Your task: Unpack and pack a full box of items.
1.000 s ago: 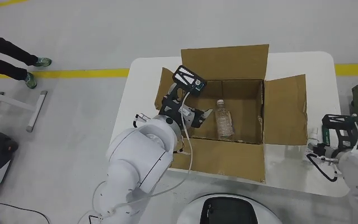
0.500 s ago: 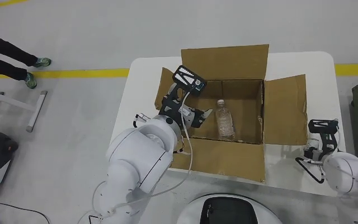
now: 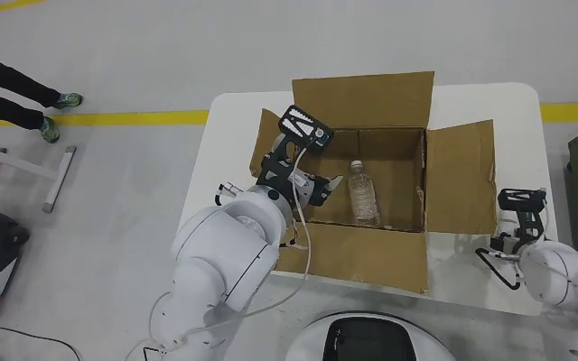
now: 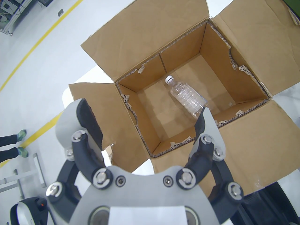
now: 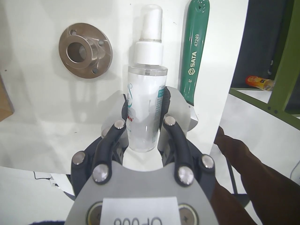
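Between the fingers of the right gripper (image 5: 145,99) is a clear spray bottle (image 5: 147,76), pinched at its body above the white counter (image 5: 35,94). Beyond the gripper, a metal flange (image 5: 85,50) lies on one side of the bottle and a green-handled tool (image 5: 194,54) on the other. The left gripper (image 4: 143,107) hangs with its fingers spread wide above the cardboard box (image 4: 234,54). Below it, a plastic water bottle (image 4: 187,97) lies on the box floor.

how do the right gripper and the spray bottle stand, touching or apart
Touching. The right wrist view shows both pads of the right gripper pressed against the sides of the spray bottle, no gap visible.
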`<state>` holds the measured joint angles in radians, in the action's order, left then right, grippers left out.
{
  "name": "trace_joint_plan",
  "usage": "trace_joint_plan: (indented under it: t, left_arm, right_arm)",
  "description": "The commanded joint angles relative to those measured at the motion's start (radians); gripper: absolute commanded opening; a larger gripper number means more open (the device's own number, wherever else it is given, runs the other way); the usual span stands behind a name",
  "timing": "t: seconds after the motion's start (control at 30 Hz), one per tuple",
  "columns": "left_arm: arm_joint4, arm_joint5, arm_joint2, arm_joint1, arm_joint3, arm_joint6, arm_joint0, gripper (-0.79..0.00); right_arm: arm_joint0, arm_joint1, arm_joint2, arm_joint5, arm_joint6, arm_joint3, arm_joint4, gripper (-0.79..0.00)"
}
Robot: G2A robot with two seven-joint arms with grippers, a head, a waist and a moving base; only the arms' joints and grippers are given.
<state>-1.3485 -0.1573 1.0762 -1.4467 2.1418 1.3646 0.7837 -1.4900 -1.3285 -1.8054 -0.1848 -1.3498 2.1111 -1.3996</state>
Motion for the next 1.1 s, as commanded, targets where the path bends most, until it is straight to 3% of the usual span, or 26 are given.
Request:
trace_joint_plan:
  t: [0.0, 0.3, 0.53, 0.8, 1.07]
  left_arm:
    - [0.0, 0.0, 0.0, 0.0, 0.0, 0.0, 0.0, 0.0]
    - [0.0, 0.0, 0.0, 0.0, 0.0, 0.0, 0.0, 0.0]
    - [-0.069, 0.039, 0.065, 0.009, 0.052, -0.11, 0.067, 0.0]
    - [-0.137, 0.054, 0.171, 0.021, 0.115, -0.116, 0.118, 0.0]
    - [-0.155, 0.06, 0.231, 0.027, 0.141, -0.112, 0.152, 0.0]
  right_arm:
    - [0.003, -0.001, -0.028, -0.014, 0.018, 0.029, 0.059, -0.785]
    - [0.034, -0.006, -0.272, -0.109, 0.148, 0.167, 0.486, -0.785]
    - [0.063, 0.001, -0.385, -0.059, 0.181, 0.239, 0.765, -0.785]
    - [0.145, 0.029, -0.336, 0.0, 0.143, 0.239, 0.886, -0.785]
    - [0.232, 0.055, -0.107, -0.015, 0.104, 0.239, 0.798, -0.785]
